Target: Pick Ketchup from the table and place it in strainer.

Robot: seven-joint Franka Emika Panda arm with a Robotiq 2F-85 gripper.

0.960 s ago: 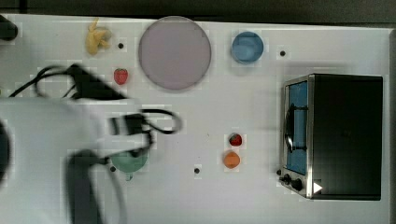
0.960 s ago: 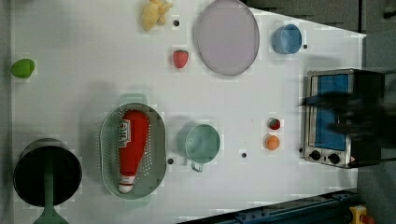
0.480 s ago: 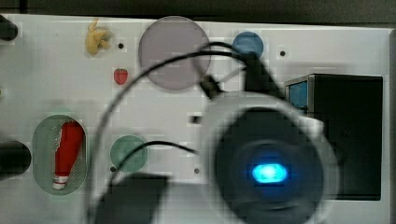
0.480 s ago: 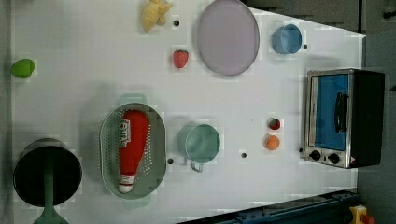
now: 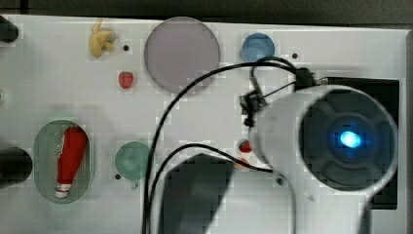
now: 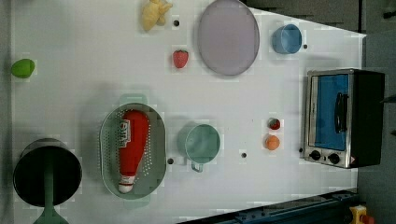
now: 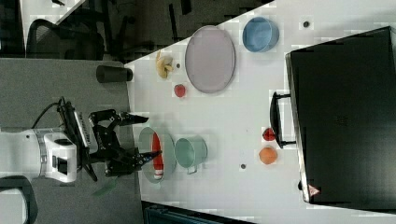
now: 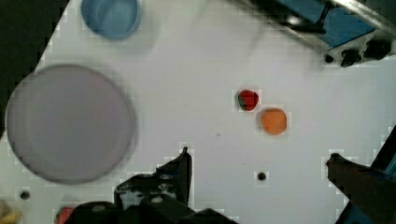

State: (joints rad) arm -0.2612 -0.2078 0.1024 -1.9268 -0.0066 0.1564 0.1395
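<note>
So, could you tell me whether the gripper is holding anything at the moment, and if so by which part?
Nothing is held. The gripper is open with bare table between its fingers, and the ketchup lies in the strainer.

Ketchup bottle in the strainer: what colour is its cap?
White, on the red ketchup bottle lying in the mint-green strainer; clearest in the left view.

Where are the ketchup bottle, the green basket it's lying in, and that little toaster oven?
ketchup (image 6: 133,140): left view, on the red body.
strainer (image 6: 157,140): left view, on bare perforated floor beside the bottle.
toaster oven (image 6: 329,116): left view, on the blue glass door.
</note>
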